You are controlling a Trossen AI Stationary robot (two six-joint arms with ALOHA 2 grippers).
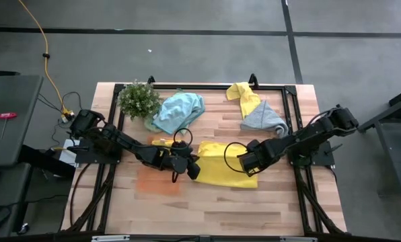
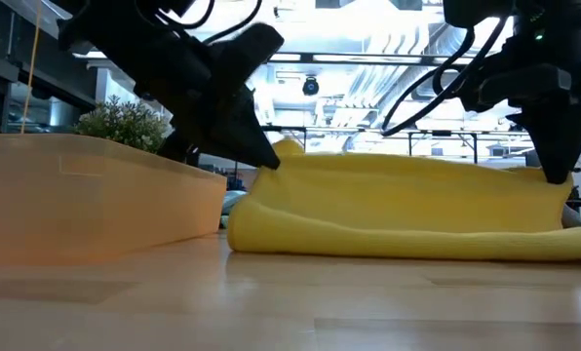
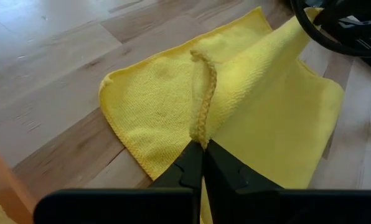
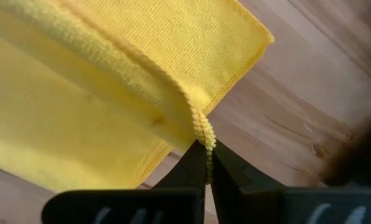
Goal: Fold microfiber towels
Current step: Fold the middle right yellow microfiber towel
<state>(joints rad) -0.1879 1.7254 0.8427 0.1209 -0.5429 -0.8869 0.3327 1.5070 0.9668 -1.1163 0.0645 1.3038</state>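
Wooden plank table [image 1: 207, 202] seen from above, with the bright yellow square microfiber towel [image 1: 224, 163] as landmark, lying partly folded near the table's middle. The left gripper [image 1: 192, 169] sits at this towel's left edge; in the left wrist view its two dark fingers [image 3: 187, 167] are pressed together on a raised, rolled hem of the yellow towel [image 3: 235, 106], a fold of which is lifted off the wood. The right gripper [image 1: 243, 161] sits at the towel's right edge; in the right wrist view its fingers [image 4: 192, 165] are likewise closed, pinching a corner of the yellow towel [image 4: 111, 81] where two layers meet. In the low view the yellow towel [image 2: 407, 210] appears as a long doubled roll on the table, the left gripper [image 2: 267, 156] at one end and the right gripper [image 2: 556, 171] at the other.

Just left of the yellow towel, under the left arm, stands a high-sided translucent orange rectangular bin [image 1: 159, 180]. Behind the yellow towel and to its left lies a crumpled light blue-teal microfiber towel [image 1: 179, 110], with a small bushy green plant [image 1: 138, 99] touching its far left side. Behind the yellow towel and to its right lie a crumpled grey microfiber towel [image 1: 264, 118] and, touching it, a second, bunched yellow microfiber towel [image 1: 243, 96].
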